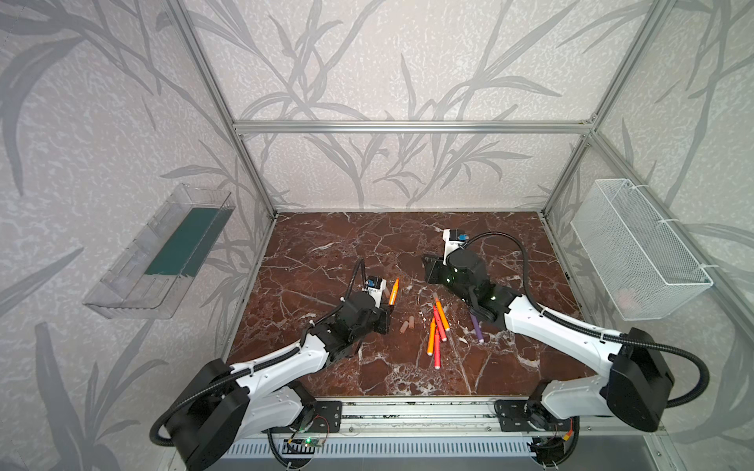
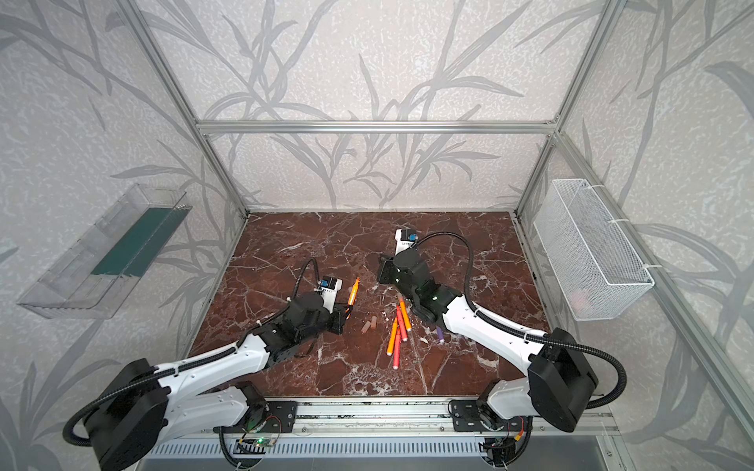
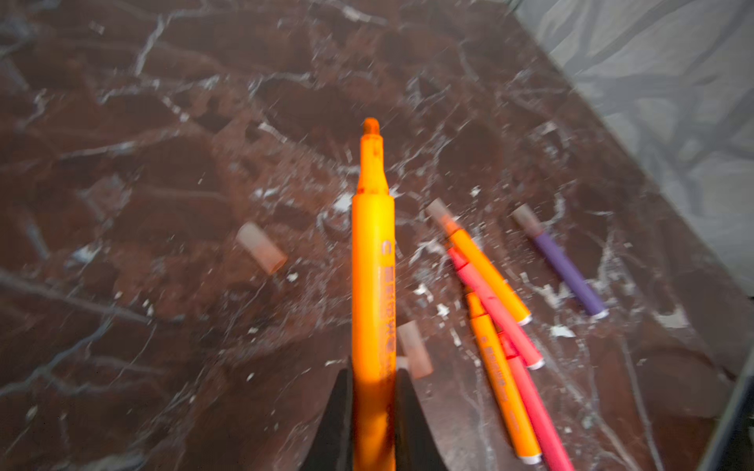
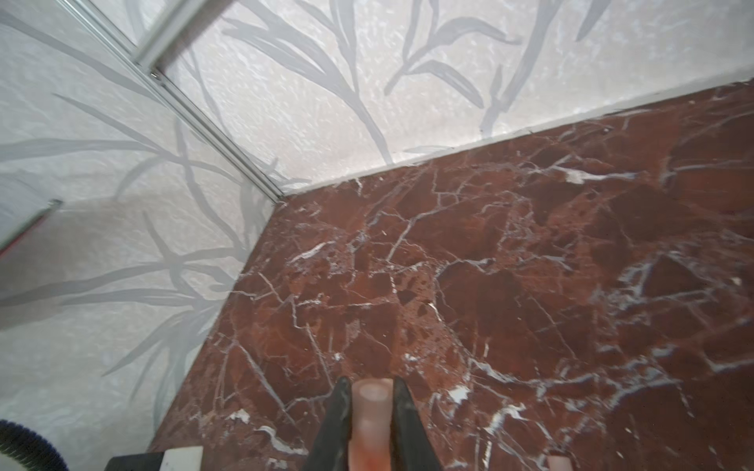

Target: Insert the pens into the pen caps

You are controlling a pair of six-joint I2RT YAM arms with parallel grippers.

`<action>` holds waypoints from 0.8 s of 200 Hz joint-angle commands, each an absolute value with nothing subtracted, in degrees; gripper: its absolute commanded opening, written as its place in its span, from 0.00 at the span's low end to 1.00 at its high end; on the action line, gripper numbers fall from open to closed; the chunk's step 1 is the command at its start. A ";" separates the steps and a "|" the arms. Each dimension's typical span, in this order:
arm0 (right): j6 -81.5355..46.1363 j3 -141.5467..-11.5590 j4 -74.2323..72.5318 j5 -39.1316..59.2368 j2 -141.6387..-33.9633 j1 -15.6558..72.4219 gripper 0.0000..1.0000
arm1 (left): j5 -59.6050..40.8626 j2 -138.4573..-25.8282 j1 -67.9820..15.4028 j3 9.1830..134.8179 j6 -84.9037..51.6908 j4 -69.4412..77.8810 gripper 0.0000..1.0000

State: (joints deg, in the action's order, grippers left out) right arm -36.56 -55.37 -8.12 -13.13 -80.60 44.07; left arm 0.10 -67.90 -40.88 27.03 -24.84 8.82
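Observation:
My left gripper (image 3: 373, 369) is shut on an orange pen (image 3: 373, 253) whose bare tip points away from the wrist. Both top views show this pen (image 1: 393, 291) sticking out past the left gripper (image 1: 388, 306). My right gripper (image 4: 372, 385) is shut on a pinkish pen cap (image 4: 372, 412), end showing between the fingers; it hovers mid-table (image 1: 428, 267). Several pens lie in a loose pile (image 1: 437, 330): orange and red ones, plus a purple pen (image 1: 476, 328) partly under the right arm. Two loose caps (image 1: 409, 324) lie side by side left of the pile.
The floor is a red-brown marble tabletop (image 1: 326, 244) walled by patterned panels and metal posts. A clear plastic tray (image 1: 163, 253) hangs on the left wall and a white mesh basket (image 1: 636, 248) on the right wall. A metal rail (image 1: 408, 416) runs along the front edge.

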 commanded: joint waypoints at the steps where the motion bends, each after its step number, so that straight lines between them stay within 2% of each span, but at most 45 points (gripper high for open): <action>1: -33.85 -59.20 0.93 -13.25 -87.81 44.03 0.01 | 7.35 -71.02 -41.06 29.30 -27.22 3.12 0.00; 53: -33.81 -67.38 9.21 -9.83 -106.45 44.03 0.00 | 7.89 -77.86 -41.05 31.47 -29.43 0.93 0.00; 72: -34.43 -67.49 8.35 -9.76 -108.59 43.96 0.01 | 7.64 -78.45 -41.09 31.37 -29.46 2.25 0.00; 104: -34.96 -67.44 7.92 -9.77 -110.85 43.87 0.11 | 6.29 -77.81 -41.05 31.38 -29.56 3.43 0.00; 118: -35.33 -67.39 8.01 -9.80 -111.67 43.73 0.11 | 6.11 -77.24 -41.05 31.29 -29.59 3.58 0.00; 160: -35.77 -65.51 7.57 -10.02 -110.12 43.33 0.20 | 6.09 -74.22 -41.04 30.56 -29.56 4.80 0.00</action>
